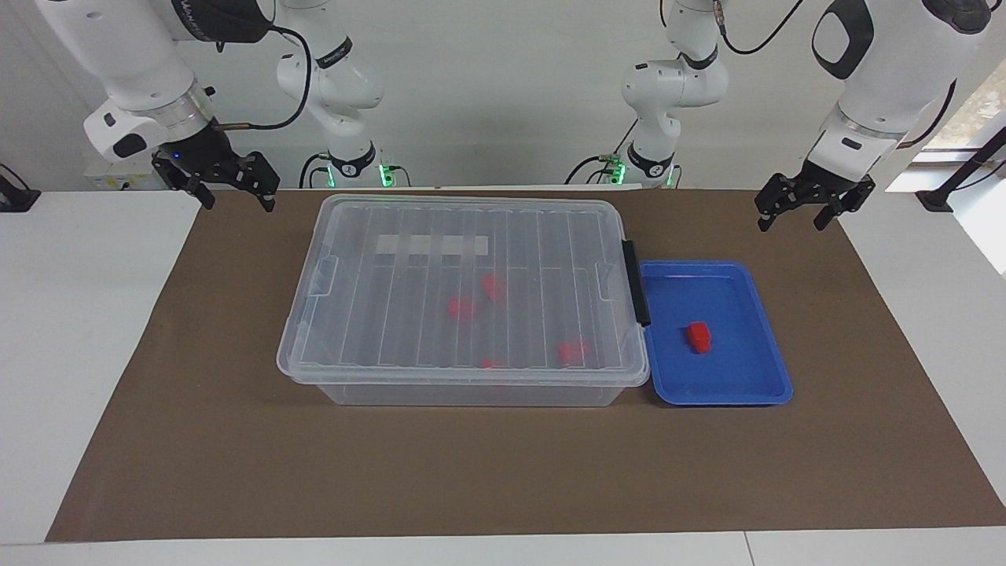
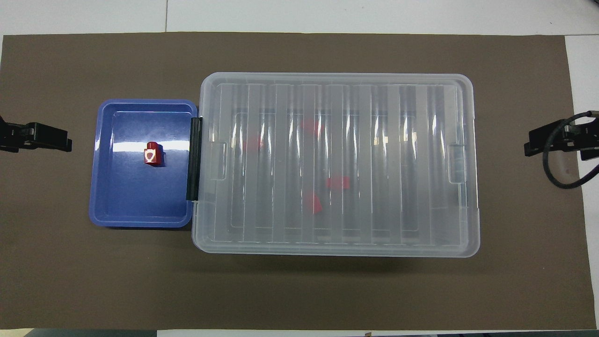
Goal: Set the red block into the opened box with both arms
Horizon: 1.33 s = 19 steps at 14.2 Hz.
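Fingers of left gripper (image 1: 794, 208) and right gripper (image 1: 232, 189) spread wide, empty. Red block (image 1: 699, 336) in blue tray (image 1: 754, 393), at 3 o'clock of lidded box (image 1: 354, 389) in facing view.

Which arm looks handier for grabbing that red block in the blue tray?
Probably the left. The red block lies in the tray at the left arm's end of the table, and the open left gripper hangs at that end. The right gripper hangs past the closed box.

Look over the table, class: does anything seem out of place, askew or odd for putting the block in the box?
One thing: the box has its lid on, with red pieces already inside. The red block sits in the blue tray beside it. Nothing is spilled or askew.
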Tool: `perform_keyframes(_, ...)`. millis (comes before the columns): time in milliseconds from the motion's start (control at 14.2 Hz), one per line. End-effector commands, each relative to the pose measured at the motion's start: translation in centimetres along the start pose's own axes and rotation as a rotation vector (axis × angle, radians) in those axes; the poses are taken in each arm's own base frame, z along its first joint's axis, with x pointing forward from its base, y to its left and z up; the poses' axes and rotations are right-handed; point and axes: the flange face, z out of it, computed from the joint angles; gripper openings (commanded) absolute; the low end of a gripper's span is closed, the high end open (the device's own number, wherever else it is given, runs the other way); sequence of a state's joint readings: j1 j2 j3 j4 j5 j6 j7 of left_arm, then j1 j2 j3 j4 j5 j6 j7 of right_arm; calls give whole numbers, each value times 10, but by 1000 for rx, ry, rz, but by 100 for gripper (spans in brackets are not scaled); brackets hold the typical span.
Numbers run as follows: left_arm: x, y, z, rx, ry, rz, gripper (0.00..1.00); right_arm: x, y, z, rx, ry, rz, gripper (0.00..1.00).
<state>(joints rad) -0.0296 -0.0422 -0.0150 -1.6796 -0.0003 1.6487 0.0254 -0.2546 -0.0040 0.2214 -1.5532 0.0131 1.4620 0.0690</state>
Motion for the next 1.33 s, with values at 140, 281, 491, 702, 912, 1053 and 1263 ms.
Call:
perform_keyframes(140, -6, -3, -5, -14, -2, 1, 100, 0, -1, 0, 8, 10, -18, 100)
perform_keyframes(281, -6, -3, -5, -15, -3, 1, 100, 0, -1, 0, 8, 12, -18, 100)
perform_keyframes(491, -6, -3, -5, -14, -2, 1, 100, 1, 0, 0, 8, 13, -17, 100)
perform_keyframes(702, -6, -3, -5, -14, -2, 1, 100, 1, 1, 0, 11, 13, -14, 100)
perform_keyframes(912, -6, -3, -5, -14, -2, 1, 100, 2, -5, 15, 8, 58, -18, 100)
perform_keyframes(1053, -6, -3, -5, -14, -2, 1, 100, -2, -12, 37, 1, 103, -23, 100)
perform_keyframes(1263, -6, -4, -5, -14, -2, 0, 100, 4, -25, 69, 8, 127, -38, 100)
